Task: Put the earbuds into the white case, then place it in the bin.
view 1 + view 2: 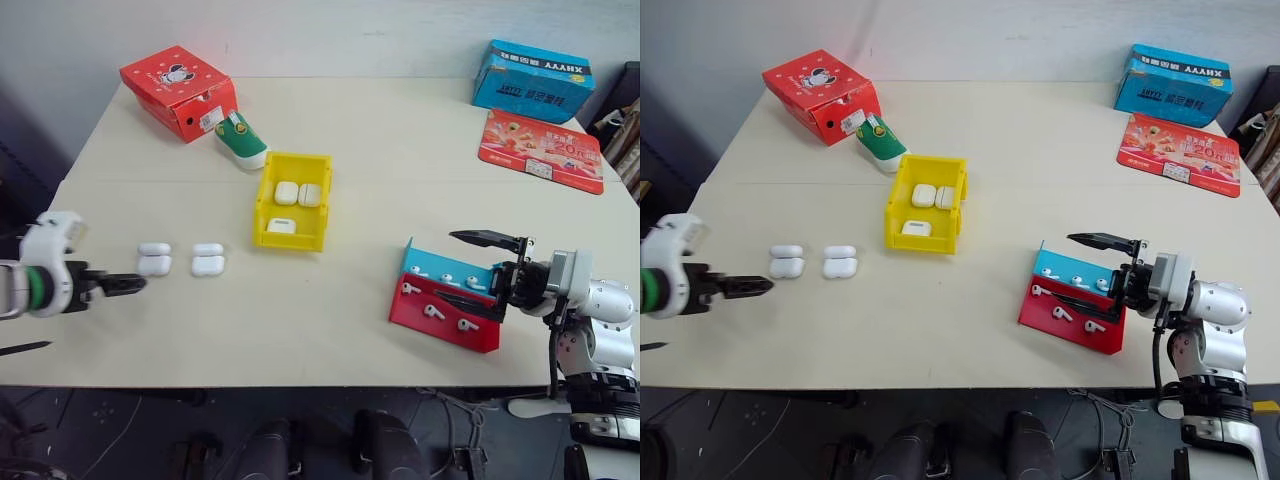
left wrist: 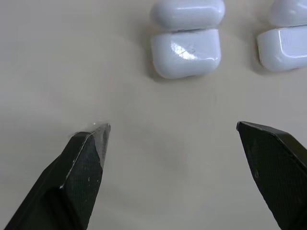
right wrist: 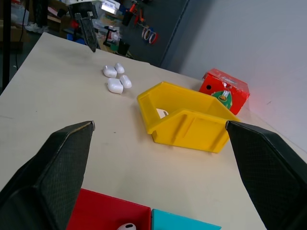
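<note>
A pale beige table [image 1: 360, 150] stood against a plain grey-white wall [image 1: 330, 35], with dark flooring [image 1: 130, 420] below and what appeared to be cluttered workshop shelving [image 3: 129, 21] beyond.

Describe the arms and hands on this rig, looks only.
Left hand: two black tapered fingers on a white housing with a green band. Right hand: same black pointed fingers on a black bracket, silver-white wrist shells, black cable running down behind it. Finger faces look finely textured.
</note>
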